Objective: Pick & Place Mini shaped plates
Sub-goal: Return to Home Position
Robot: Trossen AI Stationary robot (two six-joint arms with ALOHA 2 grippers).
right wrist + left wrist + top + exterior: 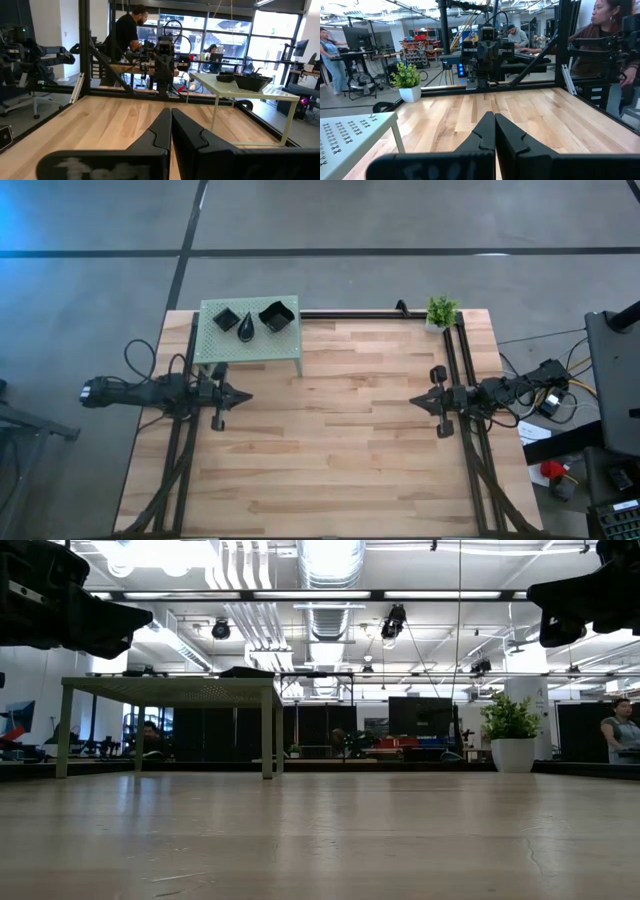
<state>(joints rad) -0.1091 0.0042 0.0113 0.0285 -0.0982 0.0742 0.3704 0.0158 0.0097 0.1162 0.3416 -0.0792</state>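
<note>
Homing step, by my judgement. In the overhead frame the left claw (247,396) sits closed and empty at mid-left, and the right claw (413,402) sits likewise at mid-right. The mini shaped plates (275,316) are stacked on the green stand (285,352), upper left. The next move likely calls only for parking the arms.

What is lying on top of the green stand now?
On the green stand lie a square plate, a drop-shaped plate and a bigger square plate, all black. Any plates stacked under these are covered, so their count cannot be seen.
</note>
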